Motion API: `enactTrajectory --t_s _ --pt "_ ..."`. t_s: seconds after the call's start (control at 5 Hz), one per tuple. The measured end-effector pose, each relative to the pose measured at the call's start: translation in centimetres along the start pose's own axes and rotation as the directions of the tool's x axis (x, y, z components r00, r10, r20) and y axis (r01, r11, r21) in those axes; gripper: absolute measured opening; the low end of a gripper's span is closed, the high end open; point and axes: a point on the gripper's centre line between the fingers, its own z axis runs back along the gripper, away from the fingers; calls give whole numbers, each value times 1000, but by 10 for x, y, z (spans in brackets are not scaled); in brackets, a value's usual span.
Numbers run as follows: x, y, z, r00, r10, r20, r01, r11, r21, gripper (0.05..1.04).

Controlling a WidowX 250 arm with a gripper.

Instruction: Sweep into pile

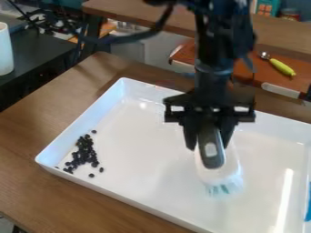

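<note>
Nearest me, white tray (92, 117) on the wooden bench (36, 123), clock as I see it, 12 = far side. Brush (211, 148) is clamped btwn the fingers (208, 139) by its grey handle, long axis approx. 11 to 5, bristles (223, 187) at the near end, pointing down at the tray floor; can't tell if they touch.

Key bit: dark beans (84, 152) lie well apart from the fingers, btwn 8 & 9 o'c., and btwn 9 & 10 from the bristles. They're mostly bunched, strung out 1 to 7, w/ a few strays: one (101, 169) at the bunch's 4, another (91, 175) near its 5, one more (93, 131) at its 1. So next move's prob. a long swing toward 9, then short strokes to tuck strays in. Tray wall runs close behind the bunch on the 9–10 side, so not much room for the head there; a hard flick could scatter beans along it. I'd say pile's mostly made, tidying left.

Blue thing (308, 209) at the tray's 4 o'c. edge, off the sweep path. White cup (5, 50) way off at 10, on a dark table (36, 52). Farthest, at 1: yellow-handled tool (282, 67) on a reddish shelf (246, 68), beyond the bench.
</note>
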Motion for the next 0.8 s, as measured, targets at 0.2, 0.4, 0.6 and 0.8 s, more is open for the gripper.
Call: enactTrajectory --t_s 0.2,0.4,0.6,0.8 --pt "-13 1 -19 996 -85 -17 86 996 32 496" --pt "-21 10 -30 984 -176 -15 177 982 66 496" --pt "-24 19 -32 973 -230 -13 230 970 84 496" --pt "-22 34 -32 963 -267 -28 268 956 120 496"
